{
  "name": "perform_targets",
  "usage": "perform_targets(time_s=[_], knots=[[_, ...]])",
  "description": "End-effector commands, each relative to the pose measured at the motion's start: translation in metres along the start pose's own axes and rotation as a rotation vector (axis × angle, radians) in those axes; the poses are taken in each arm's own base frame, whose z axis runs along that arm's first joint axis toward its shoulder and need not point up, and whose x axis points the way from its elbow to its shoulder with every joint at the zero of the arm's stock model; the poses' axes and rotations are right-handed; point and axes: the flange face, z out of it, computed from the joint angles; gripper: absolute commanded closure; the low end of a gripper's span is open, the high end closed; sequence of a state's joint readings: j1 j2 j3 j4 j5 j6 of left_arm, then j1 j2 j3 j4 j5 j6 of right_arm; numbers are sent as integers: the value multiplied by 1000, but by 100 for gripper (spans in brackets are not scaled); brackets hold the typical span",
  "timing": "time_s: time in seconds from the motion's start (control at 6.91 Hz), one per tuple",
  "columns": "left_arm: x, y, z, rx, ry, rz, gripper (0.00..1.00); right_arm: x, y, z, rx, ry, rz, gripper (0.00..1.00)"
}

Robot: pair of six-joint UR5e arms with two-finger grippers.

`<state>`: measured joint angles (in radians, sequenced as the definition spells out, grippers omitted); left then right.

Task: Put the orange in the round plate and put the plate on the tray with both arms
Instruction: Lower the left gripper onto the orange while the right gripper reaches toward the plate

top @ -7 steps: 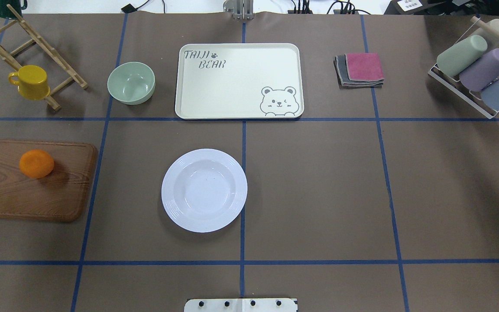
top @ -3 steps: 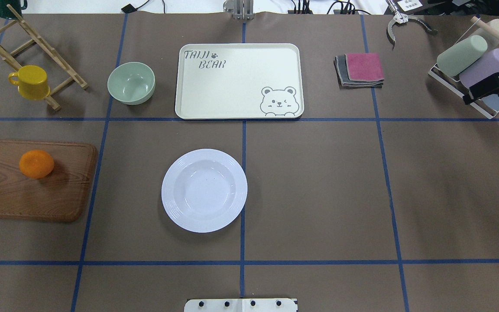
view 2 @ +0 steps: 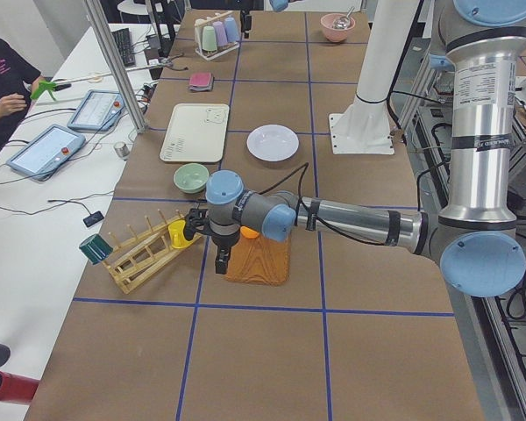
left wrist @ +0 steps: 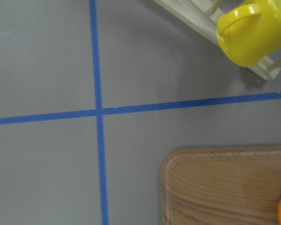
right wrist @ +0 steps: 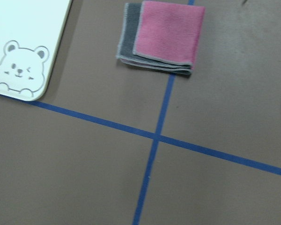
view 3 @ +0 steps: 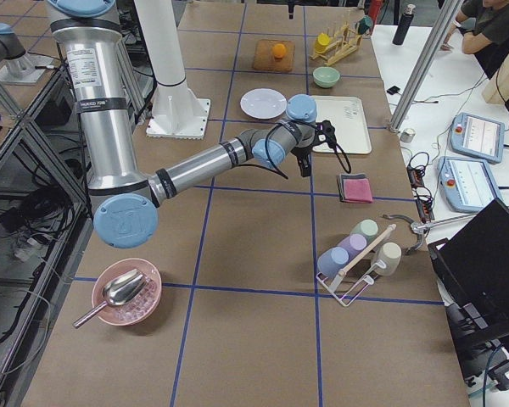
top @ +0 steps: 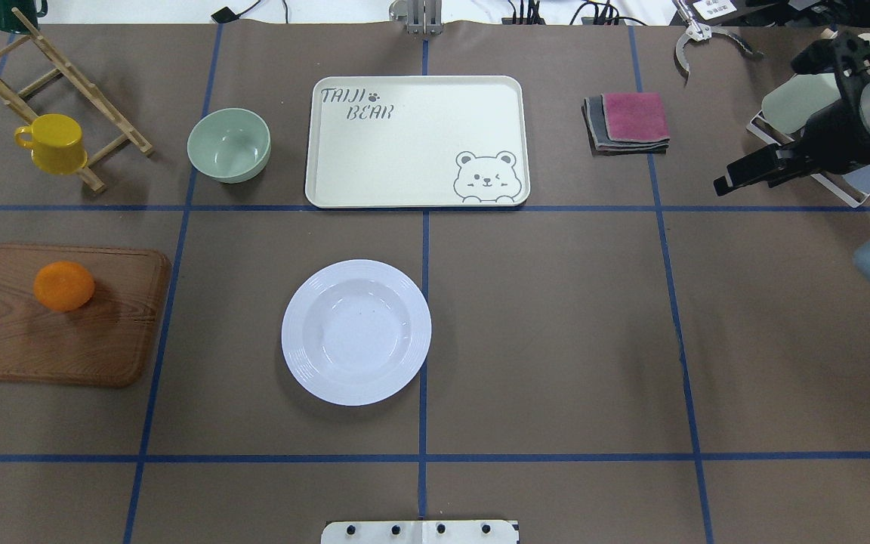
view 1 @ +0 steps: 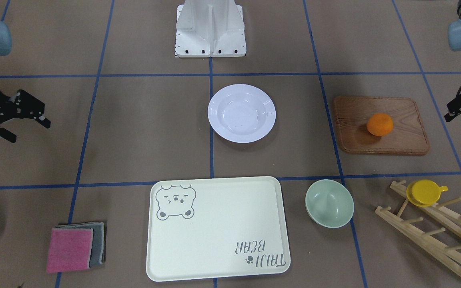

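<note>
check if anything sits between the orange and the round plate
Nothing visible does. The orange lies on the wooden board; between it and the round plate is only table cover with one blue tape line. The green bowl stands off that path.

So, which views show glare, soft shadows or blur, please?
Overhead exterior: small glare spots in the round plate, and the orange throws a soft shadow to its right on the wooden board. Right wrist-mounted: slightly soft overall, the pink cloth lacks crisp edges. Left wrist-mounted: a bright highlight on the yellow cup.
</note>
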<state>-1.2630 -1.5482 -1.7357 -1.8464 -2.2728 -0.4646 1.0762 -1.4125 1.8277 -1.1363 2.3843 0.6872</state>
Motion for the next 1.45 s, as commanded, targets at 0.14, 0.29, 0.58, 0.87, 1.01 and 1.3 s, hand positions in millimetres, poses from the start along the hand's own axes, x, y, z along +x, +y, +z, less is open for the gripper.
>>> perform_targets(time_s=[0.14, 0.29, 0.58, 0.87, 1.01, 1.3], knots=[[62, 7, 25, 0, 53, -59, 2, -63, 7, 35, -25, -204, 166, 0], [70, 9, 28, 23, 34, -70, 1, -67, 10, 51, -10, -275, 246, 0], [96, 19, 42, 25, 54, -126, 1, -88, 16, 100, 40, -457, 445, 0], [120, 30, 62, 42, 41, -179, 2, -124, 47, 143, 77, -535, 472, 0], [128, 35, 68, 28, 43, -207, 2, -133, 54, 149, 77, -543, 471, 0], [131, 43, 81, 32, 12, -193, 2, -140, 63, 158, 66, -544, 471, 0]])
